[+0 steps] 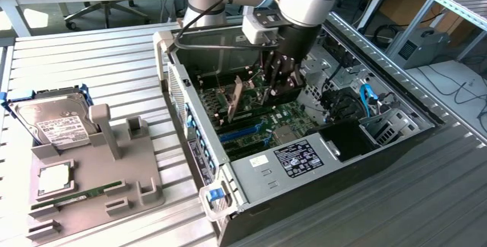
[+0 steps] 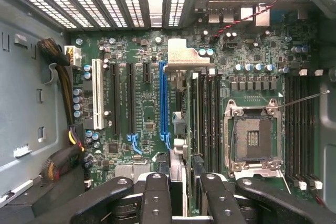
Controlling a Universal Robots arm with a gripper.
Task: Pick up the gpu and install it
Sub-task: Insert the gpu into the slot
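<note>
The gpu [image 2: 181, 129] appears edge-on in the wrist view as a thin dark card with a metal bracket [image 2: 181, 59] at its far end. My gripper [image 2: 186, 198] is shut on it, with one black finger [image 2: 156, 198] on each side of the card. It hangs over the motherboard, just beside the long blue slot [image 2: 162, 103] and the memory slots [image 2: 207, 119]. Whether its edge touches a slot is hidden. In the exterior view my gripper [image 1: 281, 90] reaches down into the open computer case [image 1: 304, 167], and the card's bracket end [image 1: 237, 97] points toward the case's rear wall.
A white slot [image 2: 96, 95] and black slots [image 2: 128, 98] lie beside the blue one, and an open processor socket [image 2: 252, 140] sits past the memory slots. Cables [image 2: 63, 77] run along the case wall. Outside the case, a grey fixture [image 1: 99, 173] holds a hard drive [image 1: 49, 122] and a green memory stick [image 1: 84, 193].
</note>
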